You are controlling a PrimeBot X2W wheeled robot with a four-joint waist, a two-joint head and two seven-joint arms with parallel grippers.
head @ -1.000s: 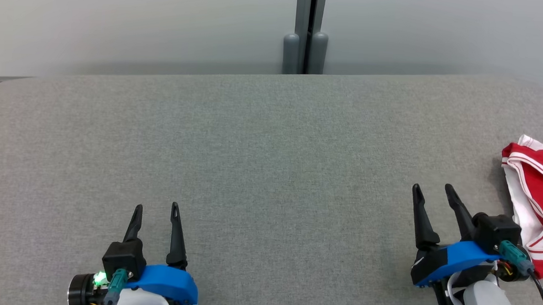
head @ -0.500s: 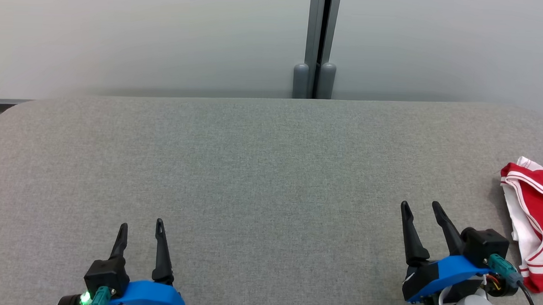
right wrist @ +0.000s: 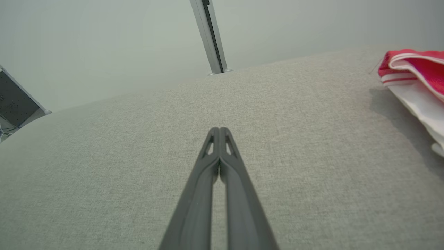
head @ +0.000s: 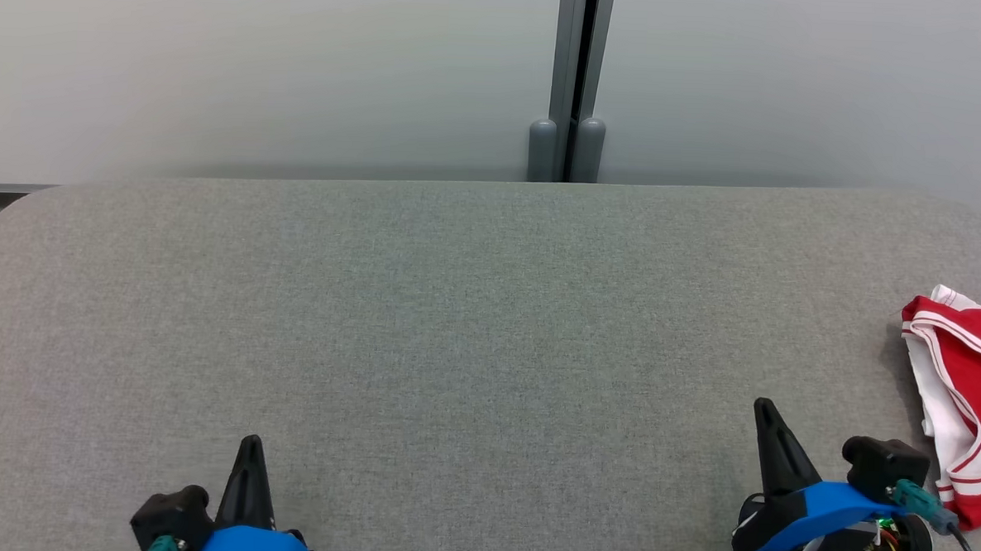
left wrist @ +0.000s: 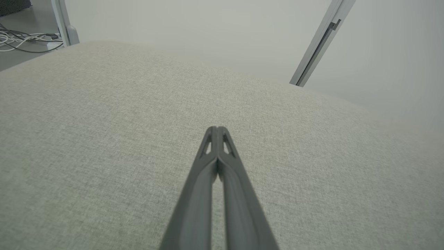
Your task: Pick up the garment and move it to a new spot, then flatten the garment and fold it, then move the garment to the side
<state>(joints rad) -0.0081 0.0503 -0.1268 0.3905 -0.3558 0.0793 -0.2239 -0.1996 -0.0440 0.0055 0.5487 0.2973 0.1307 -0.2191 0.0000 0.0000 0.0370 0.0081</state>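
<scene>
Left fingers, right fingers now together

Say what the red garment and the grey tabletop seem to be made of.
garment: soft cloth, likely a knit, matte red with white stripes. It lies in limp folds.
tabletop: grey woven textile covering, matte. A fine weave grain shows up close, and the rounded corners suggest padding underneath.

You see your left gripper rising from the bottom edge. Its two dark fingers are pressed together, and their tips meet above the table. The table's grey woven cover runs to a rounded far edge. Beyond it you have a pale wall and a slanted metal post at upper right. At upper left, white cables lie on the floor beside a second post.
</scene>
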